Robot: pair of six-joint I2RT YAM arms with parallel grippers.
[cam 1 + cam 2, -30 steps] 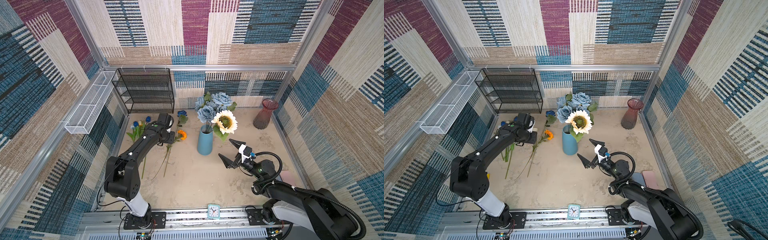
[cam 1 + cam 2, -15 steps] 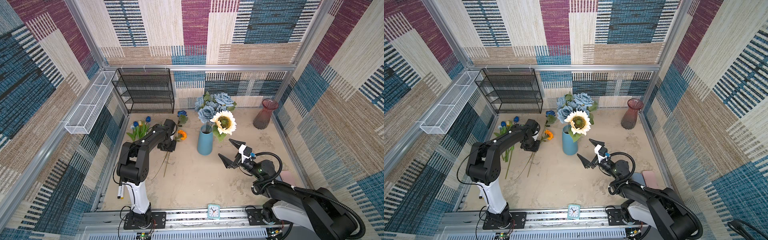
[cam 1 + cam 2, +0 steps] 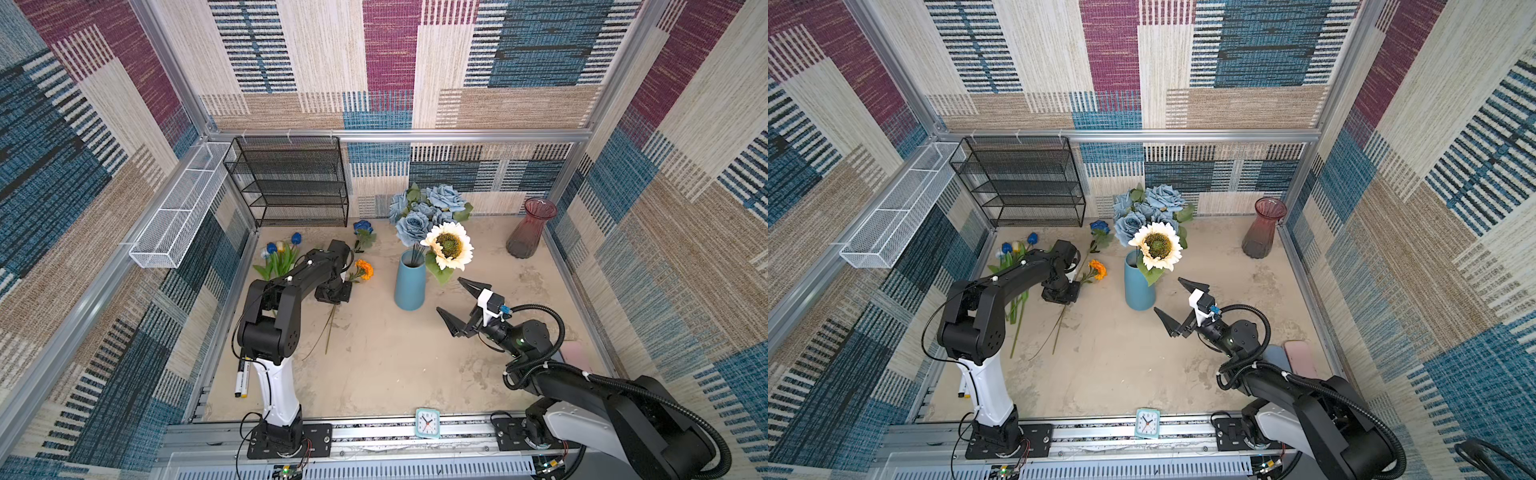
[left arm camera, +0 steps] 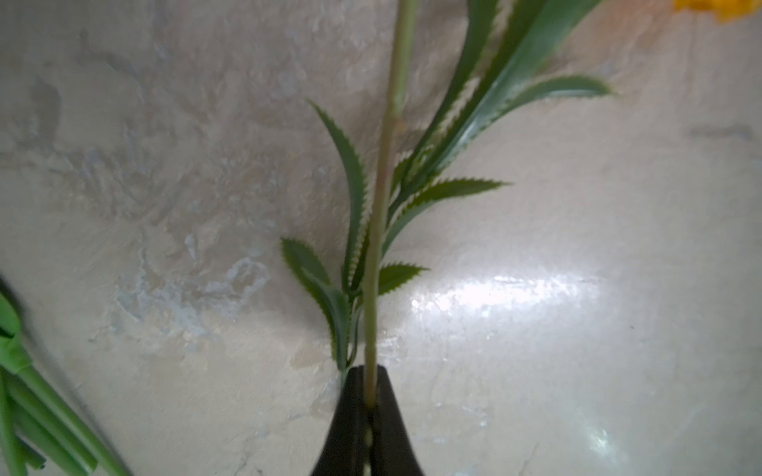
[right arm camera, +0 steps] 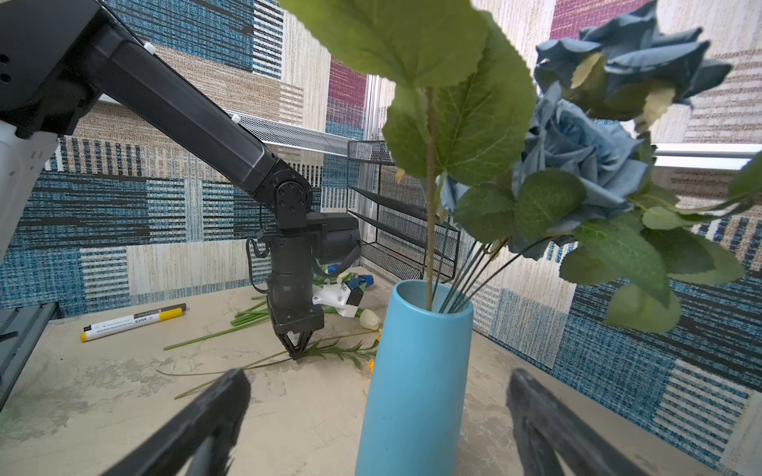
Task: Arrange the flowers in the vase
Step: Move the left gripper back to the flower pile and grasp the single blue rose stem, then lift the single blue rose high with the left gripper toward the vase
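Top views, left tool: down on the left half of the surface, beside the orange bloom.
Top views, right tool: fingers wide apart, just right of the blue vase.
Top views, blue vase: mid-surface, holding dusty-blue roses and cream sunflower.
Left wrist, left tool: clamped on a green stem.
Right wrist, green stem: flat on the surface under the left tool.

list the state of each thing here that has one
left fingers, shut on a stem lying on the table
right fingers, open, holding nothing
blue vase, upright, holding roses and a sunflower
red vase, upright, no flowers in it
orange flower, lying on the table
dark blue rose, lying on the table
tulips, lying on the table
marker, lying flat
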